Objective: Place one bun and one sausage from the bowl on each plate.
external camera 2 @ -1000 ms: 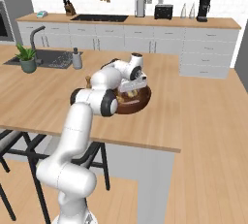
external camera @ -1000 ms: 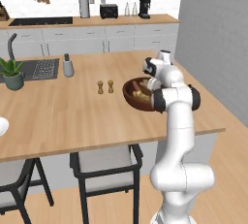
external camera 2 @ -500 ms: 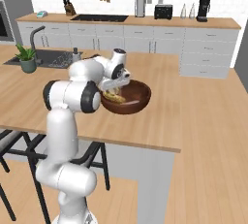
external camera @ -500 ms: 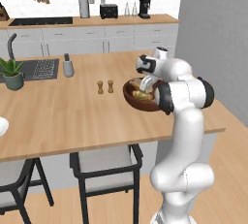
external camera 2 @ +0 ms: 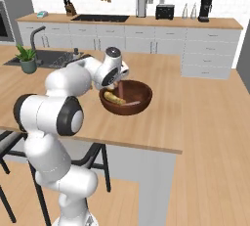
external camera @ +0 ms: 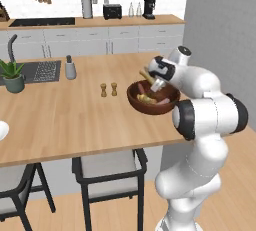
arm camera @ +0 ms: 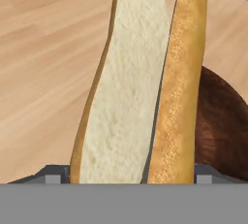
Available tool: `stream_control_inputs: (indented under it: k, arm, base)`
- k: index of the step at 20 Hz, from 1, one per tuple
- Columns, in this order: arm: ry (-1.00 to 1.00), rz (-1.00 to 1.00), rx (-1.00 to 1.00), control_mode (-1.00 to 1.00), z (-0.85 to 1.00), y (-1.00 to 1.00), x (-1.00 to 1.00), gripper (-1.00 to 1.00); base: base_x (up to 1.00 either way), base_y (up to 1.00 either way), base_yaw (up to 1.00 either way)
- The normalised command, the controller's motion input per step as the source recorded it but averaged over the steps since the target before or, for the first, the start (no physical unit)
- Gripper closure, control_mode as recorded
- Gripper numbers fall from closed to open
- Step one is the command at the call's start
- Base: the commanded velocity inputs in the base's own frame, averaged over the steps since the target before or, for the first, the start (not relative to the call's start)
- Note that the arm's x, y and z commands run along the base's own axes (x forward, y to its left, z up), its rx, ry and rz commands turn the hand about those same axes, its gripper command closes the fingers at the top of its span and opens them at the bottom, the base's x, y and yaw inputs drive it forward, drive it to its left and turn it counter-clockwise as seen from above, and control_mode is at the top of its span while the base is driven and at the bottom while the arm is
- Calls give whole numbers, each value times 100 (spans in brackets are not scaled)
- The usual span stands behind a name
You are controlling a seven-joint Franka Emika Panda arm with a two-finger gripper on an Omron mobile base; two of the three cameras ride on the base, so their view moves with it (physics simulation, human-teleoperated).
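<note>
In the left base view the tool (external camera: 157,82) hangs just over the dark wooden bowl (external camera: 150,107), which stands on the table (external camera: 65,120) near its right end. A long tan bun (external camera: 146,74) sticks up and away from the tool. In the bowl I count one more tan piece and two reddish sausages (external camera: 163,100), though anything under the hand is hidden. Two small shakers (external camera: 108,89) stand just left of the bowl. A white curved edge (external camera: 2,130) at the picture's left border may be a plate, but I cannot tell. In the right base view the tool (external camera 2: 119,80) sits at the far-left rim of the one bowl (external camera 2: 139,103), and one pale yellow piece (external camera 2: 114,98) lies inside, below the hand. In the hand view the tool (arm camera: 131,174) is clenched on the one split bun (arm camera: 135,97). Its fingertips (arm camera: 55,173) press either long side, the white cut face and golden crust run away from the camera, and the bowl's brown wall (arm camera: 223,131) shows to the right over bare table (arm camera: 38,48). To do this step well, I judge the grip should be kept gentle so the soft bread is not crushed, and the bun should be raised clear of the rim before it is carried. It should travel level to a plate and be laid flat there, with room left beside it for a sausage.
</note>
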Motion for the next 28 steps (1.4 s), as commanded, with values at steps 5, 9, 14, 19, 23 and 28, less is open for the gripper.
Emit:
stream_control_inputs:
  k: [5, 9, 14, 19, 23, 28]
  arm:
    - [41, 6, -19, -100, 74, -8, 33, 100]
    - [8, 11, -5, -100, 82, -2, -28, 100]
    - [-4, 4, 0, -100, 19, -2, -59, 100]
    - [-1, 0, -1, -100, -1, 1, -18, 100]
    - [0, 0, 0, 100, 0, 0, 0, 100]
    - [0, 0, 0, 100, 0, 0, 0, 100]
  base:
    - [0, 0, 0]
    - [0, 0, 0]
    - [0, 0, 0]
    - [0, 0, 0]
    - [-42, 69, 0]
    - [-20, 100, 0]
